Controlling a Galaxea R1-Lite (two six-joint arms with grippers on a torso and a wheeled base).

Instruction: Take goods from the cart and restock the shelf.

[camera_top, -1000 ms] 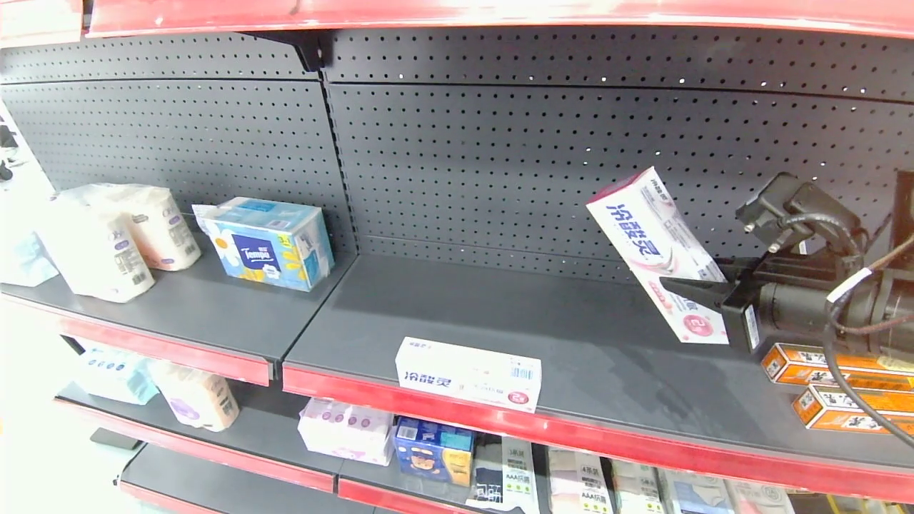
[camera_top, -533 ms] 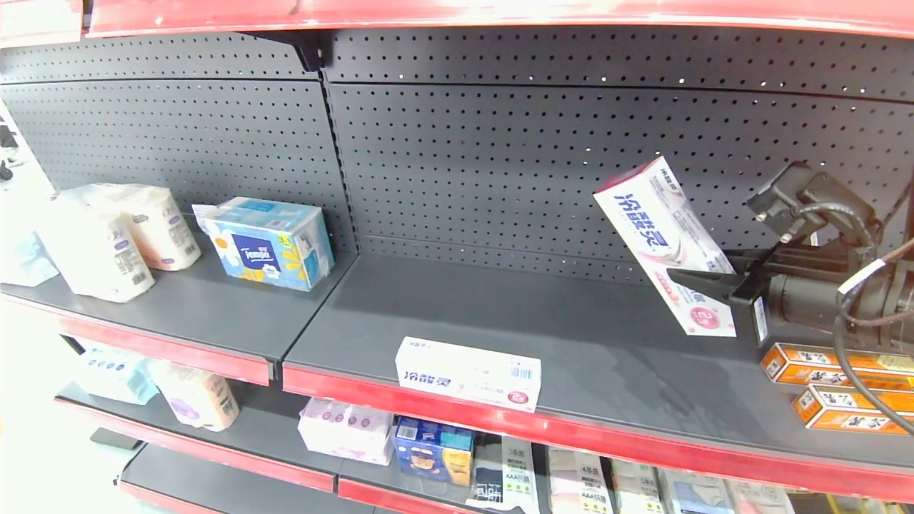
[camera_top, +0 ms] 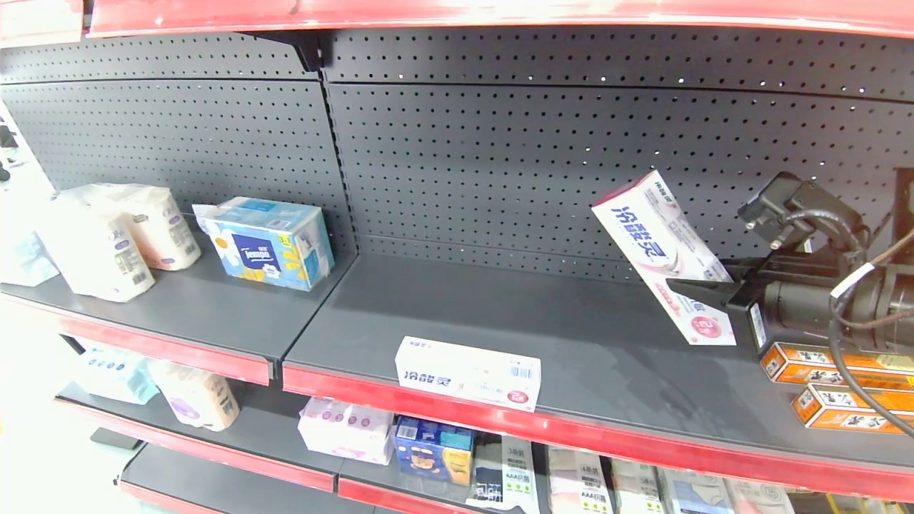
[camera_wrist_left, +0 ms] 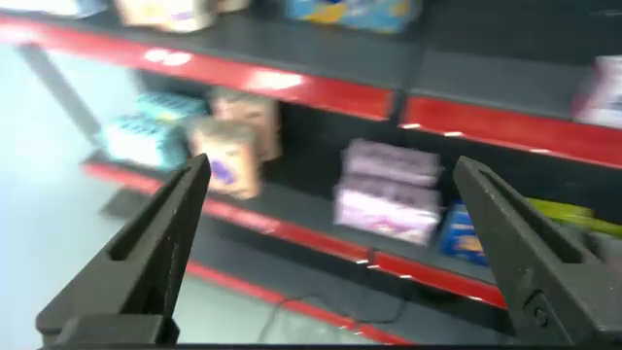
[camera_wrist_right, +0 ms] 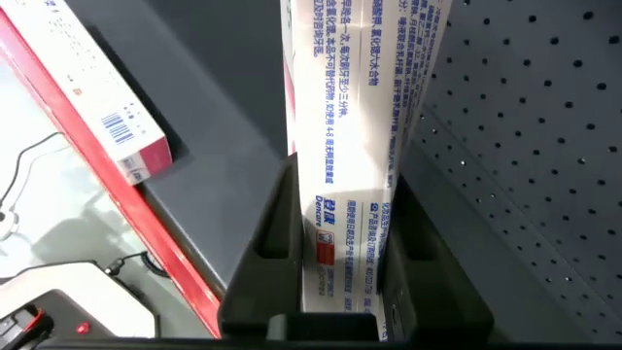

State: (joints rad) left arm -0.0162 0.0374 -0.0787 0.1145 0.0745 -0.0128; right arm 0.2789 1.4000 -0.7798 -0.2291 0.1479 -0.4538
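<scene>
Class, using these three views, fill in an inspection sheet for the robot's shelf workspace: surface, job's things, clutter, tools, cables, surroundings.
Surface: dark shelf with a red front edge, mostly bare in the middle.
Job's things: toothpaste box held tilted over the shelf's right part; second toothpaste box lying flat at the front edge.
Clutter: tissue pack and paper rolls on the left; orange boxes on the right.
Tools: right tool shut on the toothpaste box; left tool open, holding nothing, facing the lower shelves.
Cables: black cable hanging from the right arm across the orange boxes.
Surroundings: pegboard behind; lower shelves stocked.
</scene>
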